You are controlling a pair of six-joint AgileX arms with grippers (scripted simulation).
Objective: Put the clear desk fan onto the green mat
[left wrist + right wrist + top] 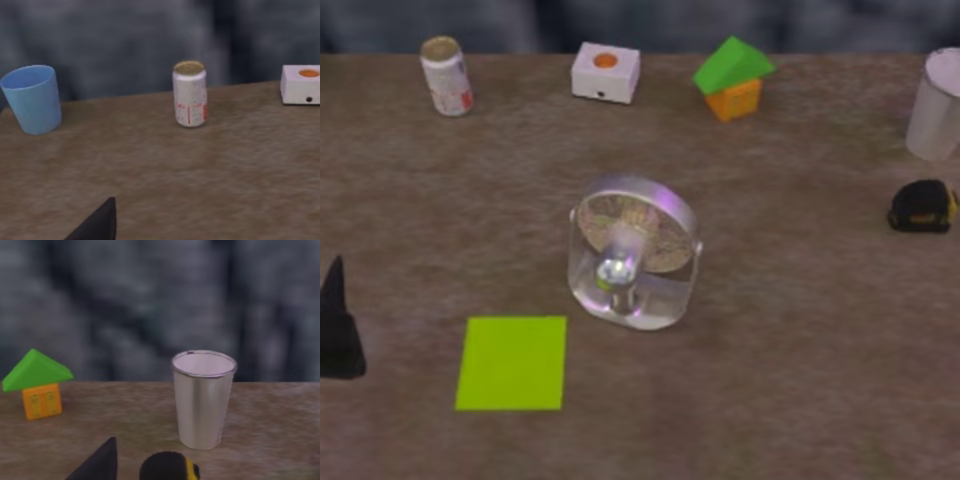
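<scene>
Top view shows the clear desk fan standing upright near the middle of the worktop, with the green mat lying flat just beside it, toward the near left, the two apart and not overlapping; nothing is set on the mat yet, so the task is judged to be at its start, with the reach toward the fan as the step in hand.

A dark pointed part of the left gripper is seen at the left edge of the top view, well apart from the fan; whether its fingers are apart or together cannot be told; the right gripper is not seen from above, and only a dark tip is caught in the right wrist view, so its state cannot be told either.

The fan is best taken by the left arm, since the mat lies on that side; the housing is rounded and glassy and is judged slippery, so a grasp across its thin rim is advised, followed by a clear lift before the short carry, and a level setting-down at the mat's centre.

Counted: one fan; one mat; one can; one white box; one house-shaped block; one white cup; one tape measure; one blue cup, seen only in the left wrist view.
</scene>
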